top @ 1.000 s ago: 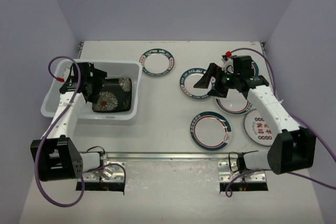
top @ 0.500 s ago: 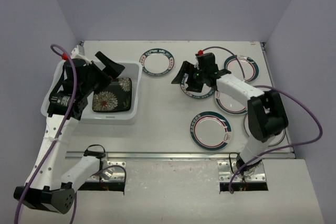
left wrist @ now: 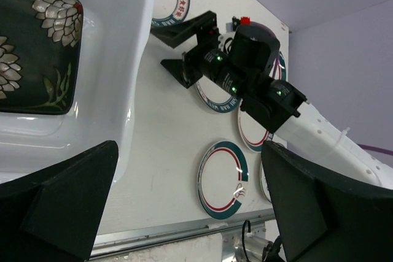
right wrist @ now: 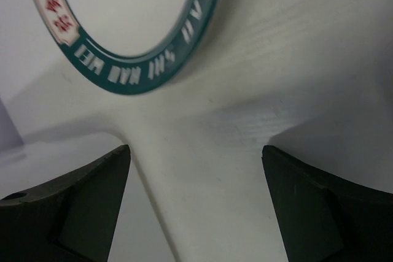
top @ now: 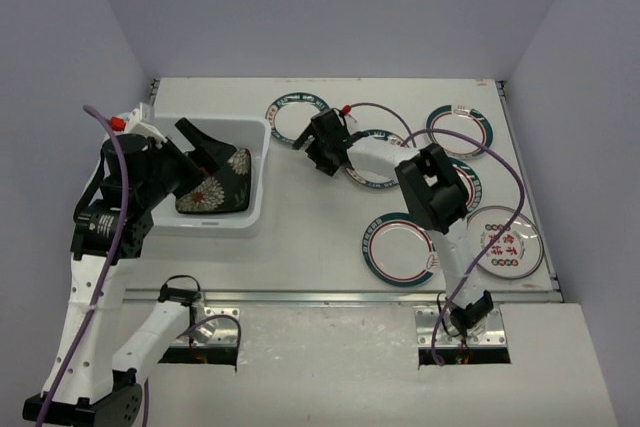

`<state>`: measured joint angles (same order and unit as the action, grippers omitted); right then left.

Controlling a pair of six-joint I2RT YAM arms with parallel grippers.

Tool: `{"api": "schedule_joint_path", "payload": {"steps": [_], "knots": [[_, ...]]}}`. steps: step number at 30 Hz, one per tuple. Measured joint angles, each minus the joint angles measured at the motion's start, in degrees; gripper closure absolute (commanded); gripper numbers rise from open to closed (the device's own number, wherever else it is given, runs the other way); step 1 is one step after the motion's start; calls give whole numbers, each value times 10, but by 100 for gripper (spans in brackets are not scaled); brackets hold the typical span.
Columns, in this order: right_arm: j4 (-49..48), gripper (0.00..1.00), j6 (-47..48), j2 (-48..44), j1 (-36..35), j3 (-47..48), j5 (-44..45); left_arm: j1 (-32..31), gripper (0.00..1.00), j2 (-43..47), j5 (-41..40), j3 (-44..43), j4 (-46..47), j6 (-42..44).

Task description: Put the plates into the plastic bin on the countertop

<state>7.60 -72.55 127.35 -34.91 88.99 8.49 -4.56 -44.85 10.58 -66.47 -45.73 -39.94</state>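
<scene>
The plastic bin (top: 258,209) stands at the left of the countertop (top: 300,237) with a square black flowered plate (top: 215,187) lying flat in it; the left wrist view shows this bin (left wrist: 140,59) and plate (left wrist: 31,47) too. My left gripper (top: 212,165) hangs open and empty above the bin. My right gripper (top: 312,154) is open and low over bare countertop, between the back-left round plate (top: 298,119) and a teal-rimmed plate (top: 375,175) that its arm partly covers. In the right wrist view that gripper (right wrist: 196,213) holds nothing, and a teal plate rim (right wrist: 141,72) lies just ahead.
More round plates lie at the right: one at the back (top: 459,130), a teal-and-red one near the front (top: 400,247), one with red characters (top: 510,242), and one half hidden behind the right arm (top: 462,192). A metal rail (top: 330,297) runs along the near edge.
My right arm has swung left across the table, from the right-hand plates to the gap beside the back-left plate. My left gripper has lifted and drawn back over the bin.
</scene>
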Motion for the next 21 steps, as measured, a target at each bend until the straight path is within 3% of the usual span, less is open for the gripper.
{"api": "schedule_joint_path", "payload": {"steps": [5,8,11,14,16,21], "knots": [[-15,18,-52,59,9,79,46,0,0,13,4,-9,-15,0],[-18,31,-88,81,16,101,63,0,0,23,8,-11,-21,0],[-21,52,-123,98,25,115,67,0,0,33,12,-11,-30,0],[-16,84,-151,106,34,117,71,0,0,40,12,-11,-40,0],[-10,97,-164,107,38,115,75,0,0,48,12,-11,-43,0],[-32,100,-195,113,45,112,65,0,0,46,13,-11,-42,1]]}}
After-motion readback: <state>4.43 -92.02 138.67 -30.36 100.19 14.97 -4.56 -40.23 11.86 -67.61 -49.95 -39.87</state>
